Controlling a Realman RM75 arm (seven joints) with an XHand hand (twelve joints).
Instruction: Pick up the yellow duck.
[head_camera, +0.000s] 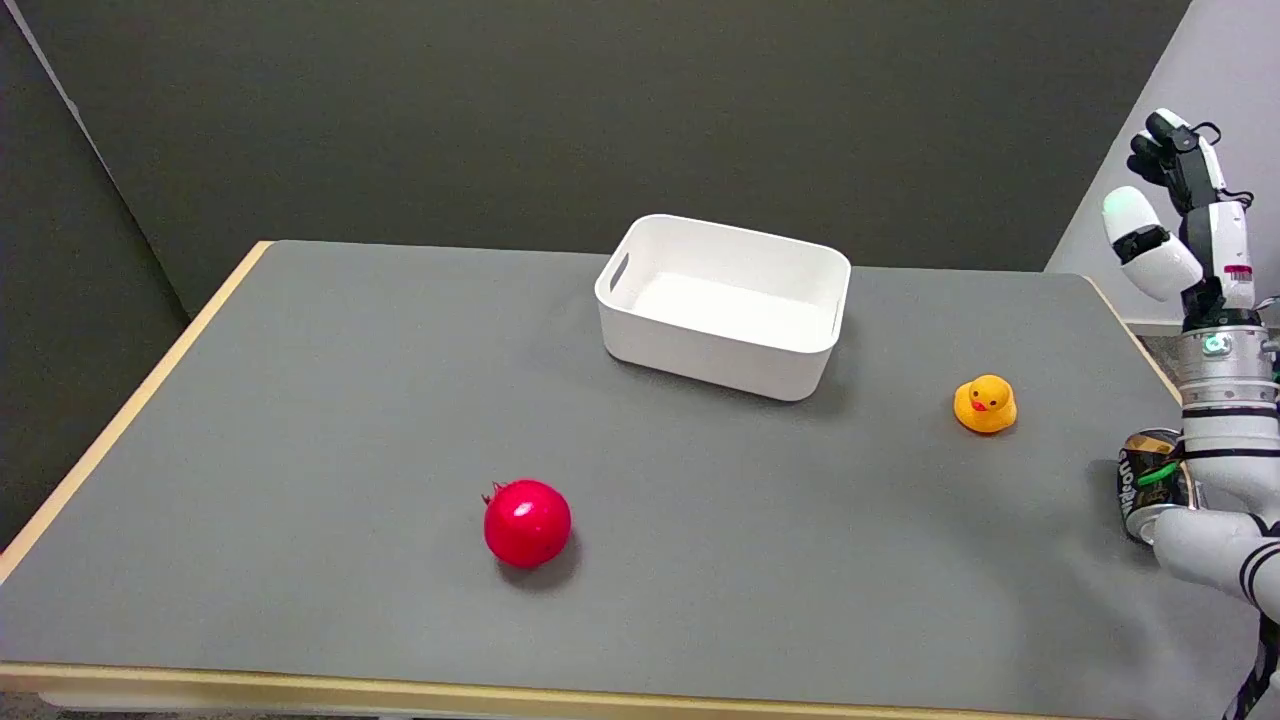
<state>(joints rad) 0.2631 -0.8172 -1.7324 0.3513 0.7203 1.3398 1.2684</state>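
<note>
From where I stand, the grey desk (300, 420) carries just a few things. The white bin (722, 305) sits toward twelve o'clock of the desk's middle, slightly turned, with a handle slot showing in its left end wall; nothing lies inside it, only its bare white floor.

The yellow duck (985, 404) stands upright on the desk at about three o'clock from the middle, off to the four o'clock side of the bin and well apart from it. Its orange beak faces the near edge.

A red pomegranate (527, 523) rests alone toward seven o'clock, near the front, far from both the bin and the duck.

At the right edge, the right arm rises straight up, and the right hand (1175, 215) is held high in the air above the desk's far right corner, at roughly one o'clock from the duck and well clear of it. The hand holds nothing, its fingers apart and pointing upward. Down by the arm's lower part, a dark can (1148, 485) lies on its side, partly hidden behind the arm.
</note>
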